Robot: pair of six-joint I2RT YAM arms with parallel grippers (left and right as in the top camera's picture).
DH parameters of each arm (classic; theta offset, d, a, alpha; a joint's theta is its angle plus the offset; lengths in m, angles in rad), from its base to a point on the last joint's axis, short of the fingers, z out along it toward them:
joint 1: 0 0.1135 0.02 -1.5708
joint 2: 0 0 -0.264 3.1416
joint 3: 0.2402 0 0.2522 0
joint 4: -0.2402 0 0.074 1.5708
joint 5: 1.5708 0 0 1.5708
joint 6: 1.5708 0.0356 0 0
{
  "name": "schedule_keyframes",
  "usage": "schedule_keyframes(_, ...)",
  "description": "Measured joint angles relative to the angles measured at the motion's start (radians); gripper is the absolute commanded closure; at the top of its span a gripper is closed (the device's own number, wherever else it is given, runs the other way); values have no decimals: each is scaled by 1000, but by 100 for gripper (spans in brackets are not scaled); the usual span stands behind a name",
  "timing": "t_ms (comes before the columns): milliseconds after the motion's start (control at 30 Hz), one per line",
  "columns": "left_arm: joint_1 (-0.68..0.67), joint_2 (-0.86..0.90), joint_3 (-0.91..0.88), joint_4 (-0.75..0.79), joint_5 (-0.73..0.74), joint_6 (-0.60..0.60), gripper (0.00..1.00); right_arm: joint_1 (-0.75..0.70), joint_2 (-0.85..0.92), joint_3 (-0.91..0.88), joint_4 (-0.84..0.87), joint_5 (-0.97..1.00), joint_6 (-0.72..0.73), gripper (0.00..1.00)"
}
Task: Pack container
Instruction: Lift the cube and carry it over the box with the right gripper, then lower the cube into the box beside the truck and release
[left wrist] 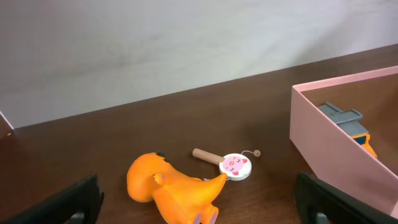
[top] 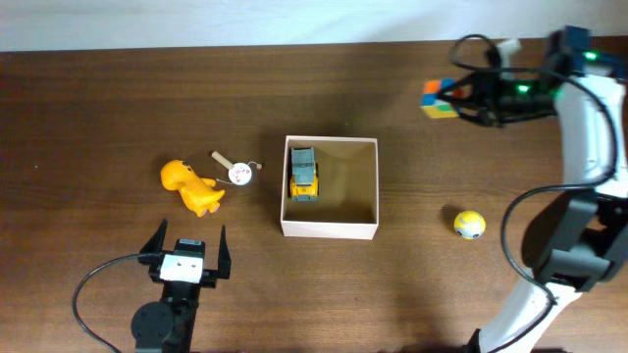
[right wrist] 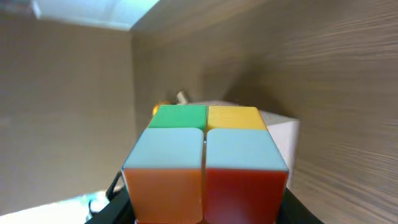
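Right tool (top: 461,96) was right at the colour cube (top: 439,98), clamped on it; container (top: 330,230) sat well ahead of it. Weak grip risked dropping the cube mid-carry. Left tool (top: 189,235) gaped wide, empty.

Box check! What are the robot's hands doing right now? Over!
Left tool open, empty. Right tool at colour cube, clamped on it. Container holds one toy truck. Nothing blocking its open top.
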Motion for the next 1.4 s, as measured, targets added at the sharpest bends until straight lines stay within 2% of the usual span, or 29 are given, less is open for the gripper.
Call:
schedule_keyframes(167,0,0,0,0,0,0,1,153,0,0,6,-19,-11,59)
schedule_keyframes(300,0,0,0,0,0,0,1,268,0,0,16,55,-6,59)
schedule_keyframes(533,0,0,0,0,0,0,1,416,0,0,16,324,73,59)
schedule_keyframes(967,0,0,0,0,0,0,1,681,0,0,16,940,356,59)
schedule_keyframes(1100,0,0,0,0,0,0,1,728,0,-15,43,1060,432,59)
schedule_keyframes(1400,0,0,0,0,0,0,1,729,0,-139,153,1139,503,59)
